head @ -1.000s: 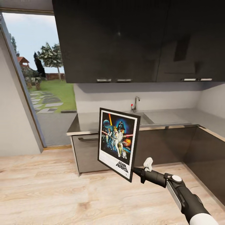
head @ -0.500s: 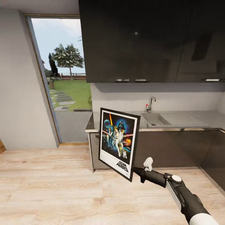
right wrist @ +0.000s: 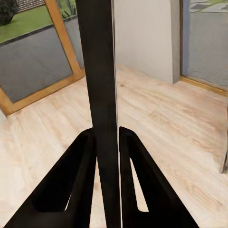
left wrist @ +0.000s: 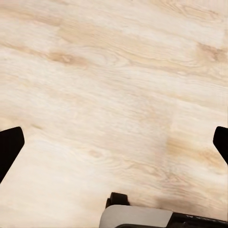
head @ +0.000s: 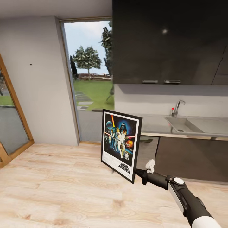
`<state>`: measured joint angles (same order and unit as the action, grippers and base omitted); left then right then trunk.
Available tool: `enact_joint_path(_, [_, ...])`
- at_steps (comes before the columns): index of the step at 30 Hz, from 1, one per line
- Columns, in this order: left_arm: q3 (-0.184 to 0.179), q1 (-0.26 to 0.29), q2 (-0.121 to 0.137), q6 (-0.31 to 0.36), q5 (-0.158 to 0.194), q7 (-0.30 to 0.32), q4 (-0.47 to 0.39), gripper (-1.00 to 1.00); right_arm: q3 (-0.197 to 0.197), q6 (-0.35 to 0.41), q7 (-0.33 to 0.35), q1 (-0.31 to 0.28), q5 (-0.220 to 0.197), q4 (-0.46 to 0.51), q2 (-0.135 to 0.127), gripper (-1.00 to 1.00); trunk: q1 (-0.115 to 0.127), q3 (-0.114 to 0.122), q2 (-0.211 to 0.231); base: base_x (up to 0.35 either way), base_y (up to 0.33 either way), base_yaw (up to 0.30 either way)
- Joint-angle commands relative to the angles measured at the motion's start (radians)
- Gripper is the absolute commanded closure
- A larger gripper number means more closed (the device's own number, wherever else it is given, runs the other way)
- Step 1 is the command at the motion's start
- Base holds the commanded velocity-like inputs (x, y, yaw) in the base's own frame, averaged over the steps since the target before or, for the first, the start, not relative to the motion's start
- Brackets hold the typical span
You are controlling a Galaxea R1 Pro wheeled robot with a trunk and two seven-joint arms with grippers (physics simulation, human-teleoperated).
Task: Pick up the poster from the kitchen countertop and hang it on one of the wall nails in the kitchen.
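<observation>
Left of kitchen countertop [head: 158, 125], in front of you: poster [head: 121, 143], upright, long axis vertical, lower corner clamped edge-on in right gripper [right wrist: 108, 142]. Small dark mark, likely wall nail [head: 30, 64], well left of poster, higher. Left gripper [left wrist: 114, 142] spread wide, holding nothing.

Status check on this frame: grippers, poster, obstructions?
Right gripper shut on poster, held upright off the countertop. Left gripper open over wood floor. Small dark mark, possibly a nail, on wall; path open.

glossy steel-like countertop [head: 152, 125]; matt pale wood floor [head: 57, 190].
</observation>
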<state>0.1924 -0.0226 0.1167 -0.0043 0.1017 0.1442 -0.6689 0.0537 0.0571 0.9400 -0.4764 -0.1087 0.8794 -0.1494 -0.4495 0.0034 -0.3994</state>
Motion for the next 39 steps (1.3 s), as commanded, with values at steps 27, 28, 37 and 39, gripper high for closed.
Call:
enact_joint_path(27, [-0.001,0.000,0.000,0.001,0.010,0.006,0.003,-1.00,0.003,0.009,0.004,0.000,-0.012,0.000,-0.001,1.00,0.000,0.000,-0.001,0.144,0.305,0.283])
enact_joint_path(28, [-0.001,0.000,0.000,0.001,0.010,0.006,0.003,-1.00,0.002,0.009,0.004,0.000,-0.012,0.000,-0.001,1.00,0.000,0.000,-0.001,0.179,0.312,0.104])
enact_joint_path(37, [-0.003,0.000,0.000,0.003,0.010,0.006,0.003,-1.00,0.002,0.009,0.005,-0.001,-0.012,0.000,-0.001,1.00,0.000,0.000,-0.001,0.192,0.311,0.031])
enact_joint_path(39, [-0.003,0.000,0.000,0.003,0.010,0.006,0.003,-1.00,0.002,0.009,0.005,-0.001,-0.012,0.000,-0.001,1.00,0.000,0.000,-0.001,0.219,0.304,0.003])
